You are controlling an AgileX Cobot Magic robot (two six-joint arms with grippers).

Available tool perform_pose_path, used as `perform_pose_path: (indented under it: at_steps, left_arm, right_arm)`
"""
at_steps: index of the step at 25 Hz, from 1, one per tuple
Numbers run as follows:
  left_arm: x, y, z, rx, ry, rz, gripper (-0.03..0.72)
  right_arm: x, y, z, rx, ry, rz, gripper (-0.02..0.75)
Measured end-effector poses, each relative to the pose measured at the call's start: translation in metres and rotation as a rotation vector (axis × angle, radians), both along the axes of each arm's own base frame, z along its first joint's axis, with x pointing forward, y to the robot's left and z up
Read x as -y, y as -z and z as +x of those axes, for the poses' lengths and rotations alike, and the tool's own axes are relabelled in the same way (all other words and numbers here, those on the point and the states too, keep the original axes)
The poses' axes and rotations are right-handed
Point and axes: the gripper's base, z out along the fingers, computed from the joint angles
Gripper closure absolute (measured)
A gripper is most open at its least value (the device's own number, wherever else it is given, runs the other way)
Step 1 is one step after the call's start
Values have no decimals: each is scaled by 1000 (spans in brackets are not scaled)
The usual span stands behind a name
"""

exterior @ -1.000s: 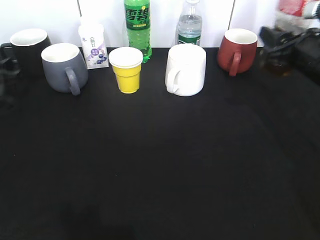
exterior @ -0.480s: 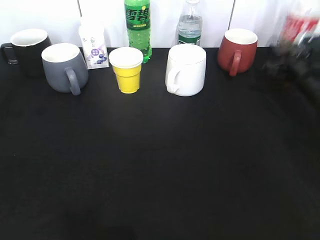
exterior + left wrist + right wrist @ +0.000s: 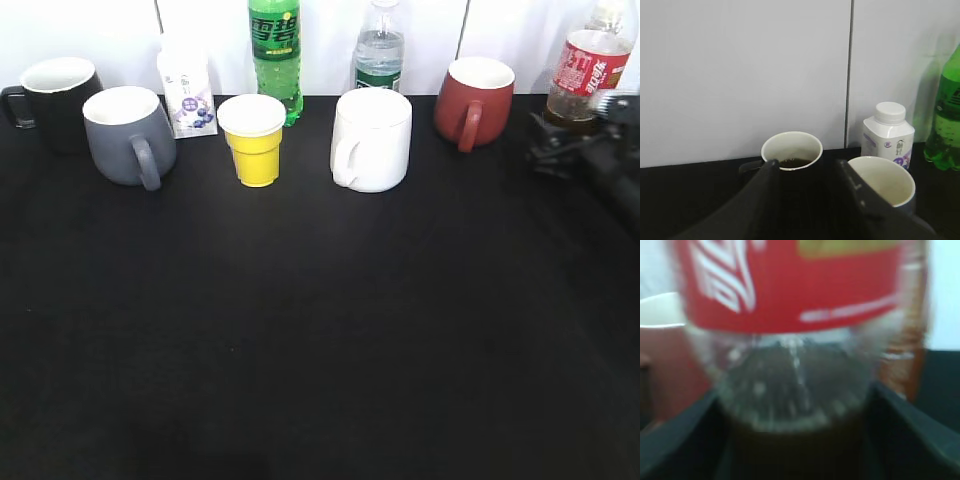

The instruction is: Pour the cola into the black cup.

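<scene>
The cola bottle, red label and dark liquid, stands upright at the back right, beside the red mug. My right gripper is open around its lower part. In the right wrist view the bottle fills the space between the fingers. The black cup sits at the far back left. In the left wrist view the cup holds some dark liquid and lies just past my open, empty left gripper. The left gripper is out of the exterior view.
Along the back stand a grey mug, a white yoghurt bottle, a green soda bottle, a yellow paper cup, a white mug, a water bottle and a red mug. A white wall lies behind.
The right gripper has brought the cola bottle down and upright at the back right. The dark shape of the left gripper by the black cup has left the exterior view.
</scene>
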Motion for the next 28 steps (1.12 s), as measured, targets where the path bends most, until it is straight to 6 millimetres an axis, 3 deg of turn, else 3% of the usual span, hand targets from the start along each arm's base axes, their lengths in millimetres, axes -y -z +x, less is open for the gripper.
perform_pose_path:
  at_steps: [3, 5, 7, 10, 13, 15, 17, 21, 22, 24, 26, 28]
  left_arm:
    - [1, 3, -2, -52, -1, 5, 412]
    - [7, 8, -10, -162, 9, 23, 412]
    - [14, 18, -21, -346, 19, 50, 409]
    - [25, 34, -47, -802, 12, 80, 396]
    - [28, 29, -65, -1085, -5, 89, 374]
    - [27, 20, -83, -1149, -4, 51, 254]
    - [24, 2, -111, -1144, 11, 14, 157]
    - [8, -39, -186, -808, 58, -54, 143]
    - [3, -42, -204, -747, 63, -61, 143]
    - [-6, -42, -234, -627, 55, -60, 160]
    - [-12, -35, -249, -555, 43, -55, 181]
    - [-14, -26, -249, -557, 18, -32, 188]
  right_arm:
    - [1, -9, -29, -51, 17, 4, 103]
    - [1, -35, -38, -169, 5, -33, 112]
    - [1, -63, -47, -409, -1, -67, 132]
    - [4, -94, -76, -850, 93, -130, 143]
    - [0, -119, -112, -1150, 70, -132, 143]
    - [-5, -145, -135, -1154, 15, -86, 145]
    - [-7, -182, -165, -1042, -7, -60, 147]
    - [-5, -250, -253, -683, -19, -30, 150]
    - [-4, -255, -273, -608, -18, -27, 150]
    - [-1, -240, -307, -540, -4, -40, 150]
    - [5, -208, -327, -547, 37, -80, 152]
    - [8, -188, -339, -548, 57, -97, 151]
